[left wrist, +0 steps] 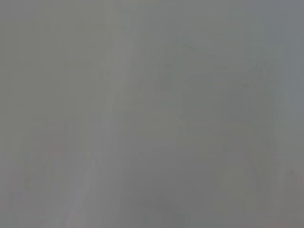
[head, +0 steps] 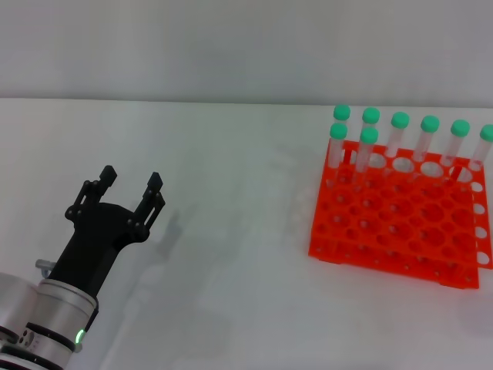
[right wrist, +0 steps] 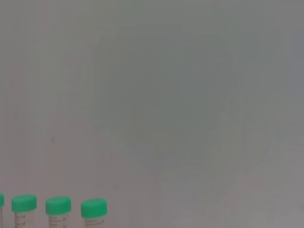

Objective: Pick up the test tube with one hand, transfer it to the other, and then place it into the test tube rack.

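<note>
Left black two-fingered pincer (head: 131,185) wide open, empty; orange-red plastic rack (head: 400,223) far right. Could topple upright green-capped clear tubes (head: 368,150).

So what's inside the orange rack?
The test tube rack holds eight green-capped tubes standing upright in its far holes. The nearer holes look empty. The tubes' bottoms are hidden inside the rack. The left pincer is open, far away.

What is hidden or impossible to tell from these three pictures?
- Right gripper: absent from every view.
- Far-right green-capped clear plastic tube and the orange-red plastic rack: cut by the head view's right edge.
- Tubes in the right wrist view: only the tops show, cut by the picture's edge.
- Left wrist view: only blank grey; the black two-fingered left gripper doesn't appear there.
</note>
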